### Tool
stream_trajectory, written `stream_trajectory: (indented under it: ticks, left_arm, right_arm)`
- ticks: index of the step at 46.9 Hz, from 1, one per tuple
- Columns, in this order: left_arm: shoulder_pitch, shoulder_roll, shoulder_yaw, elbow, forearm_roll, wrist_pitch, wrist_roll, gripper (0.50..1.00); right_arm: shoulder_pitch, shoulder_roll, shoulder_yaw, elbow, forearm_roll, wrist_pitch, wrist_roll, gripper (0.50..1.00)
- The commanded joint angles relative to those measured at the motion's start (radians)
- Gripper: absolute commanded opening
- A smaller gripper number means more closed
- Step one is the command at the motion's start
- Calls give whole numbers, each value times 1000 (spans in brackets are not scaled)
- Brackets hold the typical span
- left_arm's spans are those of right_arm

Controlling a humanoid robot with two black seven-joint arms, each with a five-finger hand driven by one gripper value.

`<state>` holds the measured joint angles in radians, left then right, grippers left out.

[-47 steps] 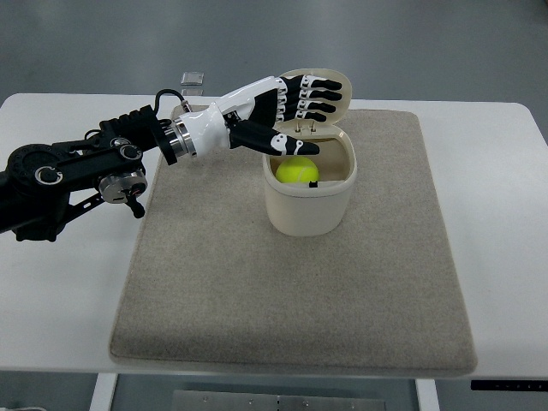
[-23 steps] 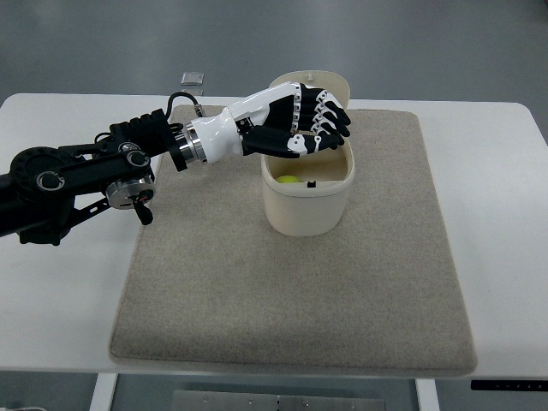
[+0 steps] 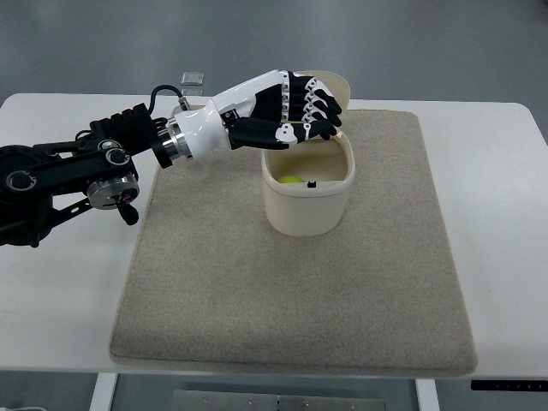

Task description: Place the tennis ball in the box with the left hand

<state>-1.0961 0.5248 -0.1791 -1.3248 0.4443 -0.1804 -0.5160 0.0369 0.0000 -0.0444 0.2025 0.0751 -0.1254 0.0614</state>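
Top view: you see the yellow-green tennis ball [image 3: 293,180] lying inside the cream rounded plastic box [image 3: 306,204] on the beige mat [image 3: 291,282]. Your black-and-white left hand [image 3: 295,111] hovers above the box's rear rim, fingers [image 3: 318,110] curled, holding nothing, ball below it.

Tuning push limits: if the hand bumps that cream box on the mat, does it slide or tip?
The box looks thin-walled and light, holding only a tennis ball, so a bump probably shifts it. The mat looks fibrous, so it may grip and tip rather than slide. The raised lid may add top weight.
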Motion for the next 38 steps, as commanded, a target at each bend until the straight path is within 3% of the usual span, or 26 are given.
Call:
stream_trajectory:
  ticks: [1, 10, 19, 38]
  left_arm:
    - [27, 40, -42, -5, -4, 4, -4, 578]
    - [131, 69, -249, -14, -45, 4, -6, 583]
    - [182, 77, -313, 4, -160, 7, -7, 585]
    - [232, -97, -424, 315, -279, 9, -9, 692]
  right_arm:
    - [0, 0, 0, 0, 0, 0, 0, 901]
    - [0, 0, 0, 0, 0, 0, 0, 901]
    - [0, 0, 0, 0, 0, 0, 0, 901]
    - [0, 0, 0, 0, 0, 0, 0, 901]
